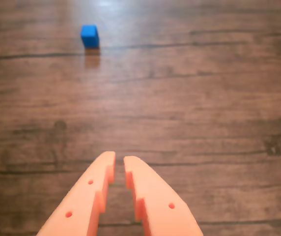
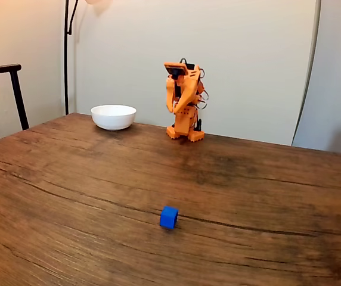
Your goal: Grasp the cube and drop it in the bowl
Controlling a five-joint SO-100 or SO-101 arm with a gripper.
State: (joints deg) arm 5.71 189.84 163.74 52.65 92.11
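The small blue cube point(image 1: 90, 36) sits on the wooden table, far ahead of my gripper and to the upper left in the wrist view. In the fixed view the cube point(image 2: 169, 217) lies near the table's front, well away from the orange arm point(image 2: 184, 101) folded up at the back edge. The white bowl point(image 2: 113, 117) stands at the back, left of the arm's base. My gripper point(image 1: 119, 158) shows two orange fingers point(image 1: 86, 196) almost touching, with nothing between them. In the fixed view the gripper point(image 2: 170, 109) points forward, nearly level, above the table.
A dark chair point(image 2: 3, 89) stands off the table's left edge, and a thin lamp pole point(image 2: 67, 53) rises behind it. A plain wall and a pale curtain point(image 2: 331, 77) close the back. Bare wood table point(image 2: 69, 196) stretches between arm and cube.
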